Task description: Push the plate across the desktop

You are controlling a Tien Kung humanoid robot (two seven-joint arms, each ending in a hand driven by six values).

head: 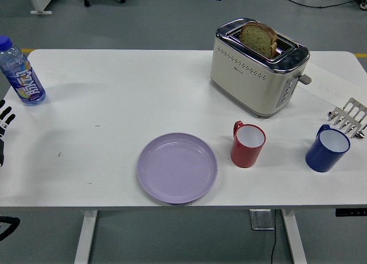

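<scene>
A lilac plate (177, 167) lies empty on the white table (114, 97), near the front edge and a little left of the middle. My left hand (4, 121) shows only at the picture's left edge, over the table's left end and far from the plate. Its fingers (7, 111) are stretched out and hold nothing. My right hand is out of view.
A red mug (248, 144) stands just right of the plate, and a blue mug (327, 148) further right. A cream toaster (258, 66) with a bread slice stands at the back. A water bottle (20, 74) is at the far left, and a metal rack (349, 117) at the right edge.
</scene>
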